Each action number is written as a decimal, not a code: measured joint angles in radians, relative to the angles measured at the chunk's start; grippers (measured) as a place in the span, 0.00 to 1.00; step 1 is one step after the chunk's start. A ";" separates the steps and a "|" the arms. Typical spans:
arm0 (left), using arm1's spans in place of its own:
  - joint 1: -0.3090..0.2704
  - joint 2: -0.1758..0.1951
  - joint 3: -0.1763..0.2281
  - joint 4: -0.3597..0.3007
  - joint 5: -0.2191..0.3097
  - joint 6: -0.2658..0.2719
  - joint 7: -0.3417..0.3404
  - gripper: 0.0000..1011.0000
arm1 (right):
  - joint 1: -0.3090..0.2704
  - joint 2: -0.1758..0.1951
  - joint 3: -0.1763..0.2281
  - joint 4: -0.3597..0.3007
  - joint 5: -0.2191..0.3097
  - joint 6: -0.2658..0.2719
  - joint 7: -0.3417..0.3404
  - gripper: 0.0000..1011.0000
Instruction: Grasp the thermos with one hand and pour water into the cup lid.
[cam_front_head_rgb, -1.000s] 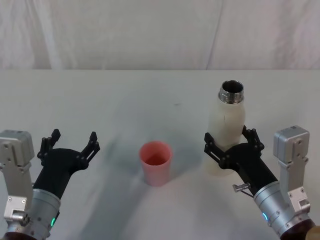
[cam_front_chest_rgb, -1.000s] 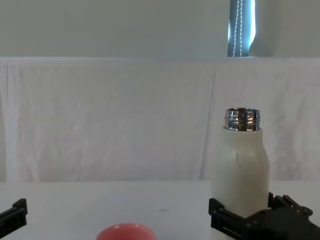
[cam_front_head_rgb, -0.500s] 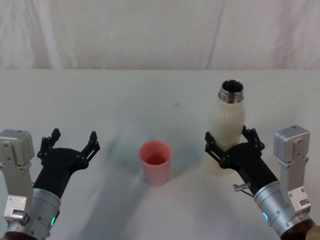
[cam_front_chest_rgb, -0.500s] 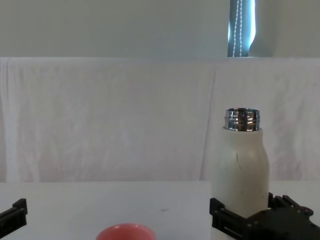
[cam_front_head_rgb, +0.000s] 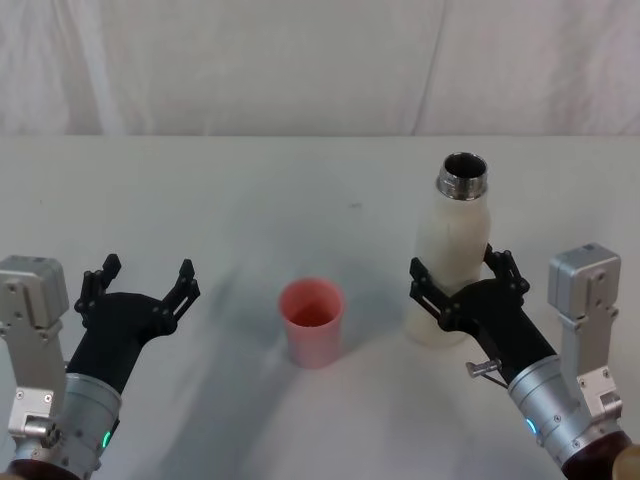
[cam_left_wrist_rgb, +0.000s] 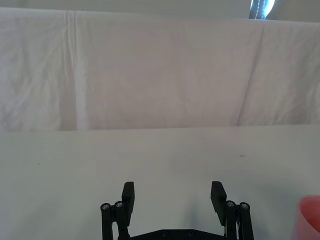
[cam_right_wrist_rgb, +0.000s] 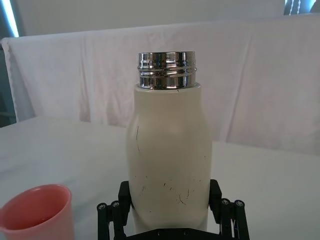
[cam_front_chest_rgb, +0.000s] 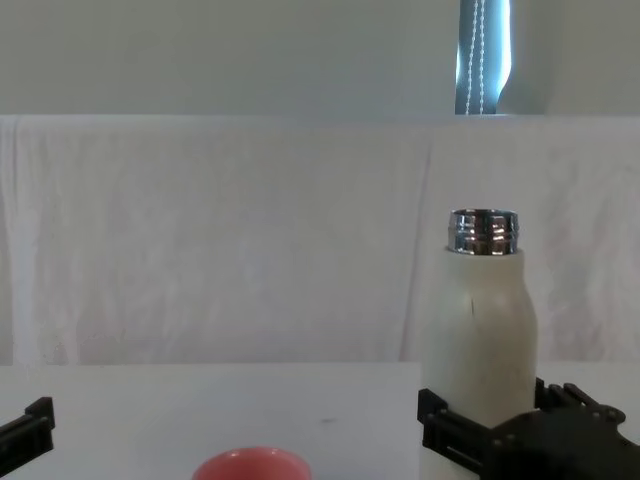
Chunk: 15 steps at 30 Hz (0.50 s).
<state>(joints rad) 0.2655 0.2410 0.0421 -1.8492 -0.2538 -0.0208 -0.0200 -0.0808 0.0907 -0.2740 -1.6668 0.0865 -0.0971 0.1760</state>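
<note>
We see the right gripper (cam_front_head_rgb: 462, 283) pinching the upright thermos (cam_front_head_rgb: 453, 250) low on its body — the cup lid (cam_front_head_rgb: 311, 322) beside it — the left gripper (cam_front_head_rgb: 141, 283) spread, idle.

Open thermos and pink cup lid on a white table

The thermos (cam_front_head_rgb: 452, 262) stands upright, cream-white with faint dark scratches and a bare threaded steel neck, clasped low on its body. The cup lid (cam_front_head_rgb: 312, 322), small, round and pink-red, sits upright to its left, apart from it.
</note>
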 joint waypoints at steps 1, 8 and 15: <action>0.000 0.000 0.000 0.000 0.000 0.000 0.000 0.99 | 0.001 0.001 -0.001 -0.002 0.000 0.001 0.000 0.94; 0.000 0.000 0.000 0.000 0.000 0.000 0.000 0.99 | 0.007 0.013 -0.008 -0.025 -0.016 0.018 0.000 0.94; 0.000 0.000 0.000 0.000 0.000 0.000 0.000 0.99 | 0.014 0.027 -0.008 -0.054 -0.027 0.035 0.000 0.94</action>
<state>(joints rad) 0.2655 0.2410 0.0421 -1.8492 -0.2538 -0.0208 -0.0199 -0.0671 0.1176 -0.2821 -1.7209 0.0594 -0.0620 0.1759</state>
